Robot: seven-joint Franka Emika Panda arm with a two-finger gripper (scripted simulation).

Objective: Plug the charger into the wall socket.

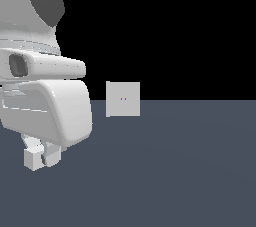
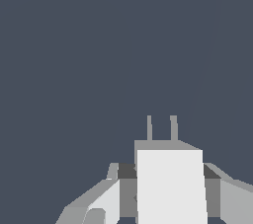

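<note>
Black backdrop, slate-blue floor (image 1: 190,171). Gripper (image 2: 170,196) fingers clamp the charger (image 2: 170,188), prongs (image 2: 161,128) pointing out. Pickup looks done. Wall socket (image 1: 123,99) stands upright, well apart from the charger; carrying, lining up and plugging in remain.

A bare simulated test scene, not a real room: a flat slate-grey surface (image 1: 190,171) runs to a black void, and behind the socket (image 1: 123,99), the lone fixture, there seems to be no wall.
</note>
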